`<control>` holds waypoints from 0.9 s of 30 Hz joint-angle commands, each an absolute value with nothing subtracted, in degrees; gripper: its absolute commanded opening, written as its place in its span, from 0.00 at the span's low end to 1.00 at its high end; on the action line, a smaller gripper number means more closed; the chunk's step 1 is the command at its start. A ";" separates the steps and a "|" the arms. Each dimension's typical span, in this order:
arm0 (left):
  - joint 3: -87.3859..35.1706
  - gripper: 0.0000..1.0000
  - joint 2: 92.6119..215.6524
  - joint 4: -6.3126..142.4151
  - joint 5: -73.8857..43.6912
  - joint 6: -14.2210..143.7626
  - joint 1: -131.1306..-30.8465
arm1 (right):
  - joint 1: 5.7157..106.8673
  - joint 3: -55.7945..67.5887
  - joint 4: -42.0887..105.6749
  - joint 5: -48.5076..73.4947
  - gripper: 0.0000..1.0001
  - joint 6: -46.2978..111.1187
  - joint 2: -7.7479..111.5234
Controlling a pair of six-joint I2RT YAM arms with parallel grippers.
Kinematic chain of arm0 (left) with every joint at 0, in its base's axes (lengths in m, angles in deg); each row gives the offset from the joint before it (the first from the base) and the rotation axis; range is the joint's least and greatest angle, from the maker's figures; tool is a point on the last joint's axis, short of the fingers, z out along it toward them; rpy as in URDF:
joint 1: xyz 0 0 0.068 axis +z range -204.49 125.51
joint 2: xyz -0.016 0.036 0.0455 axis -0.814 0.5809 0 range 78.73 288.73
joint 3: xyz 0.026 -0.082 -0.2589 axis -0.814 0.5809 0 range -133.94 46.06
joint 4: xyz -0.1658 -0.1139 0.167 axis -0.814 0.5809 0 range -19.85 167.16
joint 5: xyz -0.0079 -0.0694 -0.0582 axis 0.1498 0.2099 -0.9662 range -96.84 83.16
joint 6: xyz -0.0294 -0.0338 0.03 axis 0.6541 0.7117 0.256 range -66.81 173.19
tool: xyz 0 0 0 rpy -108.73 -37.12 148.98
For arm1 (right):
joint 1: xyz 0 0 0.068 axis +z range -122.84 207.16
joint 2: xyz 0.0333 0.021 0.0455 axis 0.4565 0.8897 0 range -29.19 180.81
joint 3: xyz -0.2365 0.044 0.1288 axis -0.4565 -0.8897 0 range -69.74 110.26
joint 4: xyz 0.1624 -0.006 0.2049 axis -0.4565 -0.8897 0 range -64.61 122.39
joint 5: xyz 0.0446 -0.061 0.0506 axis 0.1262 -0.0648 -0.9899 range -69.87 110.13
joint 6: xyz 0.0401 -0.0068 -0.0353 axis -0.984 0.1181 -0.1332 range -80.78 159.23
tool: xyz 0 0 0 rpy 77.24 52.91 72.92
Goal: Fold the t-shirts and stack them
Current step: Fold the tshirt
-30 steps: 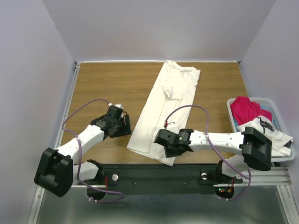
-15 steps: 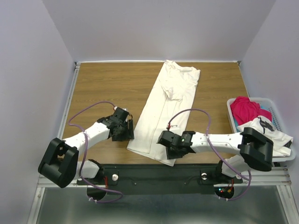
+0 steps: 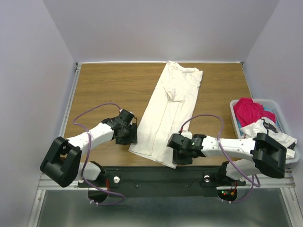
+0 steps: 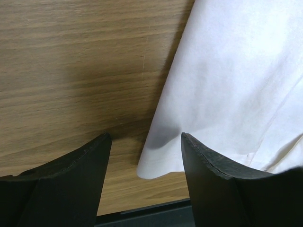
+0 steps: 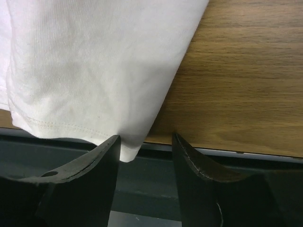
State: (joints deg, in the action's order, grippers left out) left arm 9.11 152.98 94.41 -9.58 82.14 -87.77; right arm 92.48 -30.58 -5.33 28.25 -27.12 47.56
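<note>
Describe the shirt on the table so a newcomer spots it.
On the wooden table, a long narrow strip of cloth runs from the far edge to the near edge. That is the off-white t-shirt: plain and flat on the wood, while the magenta t-shirt and the dark-marked white t-shirt sit heaped in the basket.

no legible text, labels or numbers

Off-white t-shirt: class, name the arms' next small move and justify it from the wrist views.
Probably lower and close on the near hem: the left fingers and right fingers stand open at the off-white t-shirt's two near corners, gripping nothing.
</note>
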 commanded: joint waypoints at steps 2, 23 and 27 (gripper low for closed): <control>7.39 0.70 154.66 96.35 -10.26 81.67 -89.12 | 92.47 -28.61 -5.67 29.10 0.54 -29.68 49.73; 7.56 0.11 152.91 95.29 -11.14 81.58 -90.88 | 92.47 -26.32 -2.77 26.46 0.01 -26.96 56.16; 7.13 0.00 149.57 96.69 -11.49 83.51 -90.96 | 92.47 -26.76 -4.00 26.55 0.01 -26.87 51.85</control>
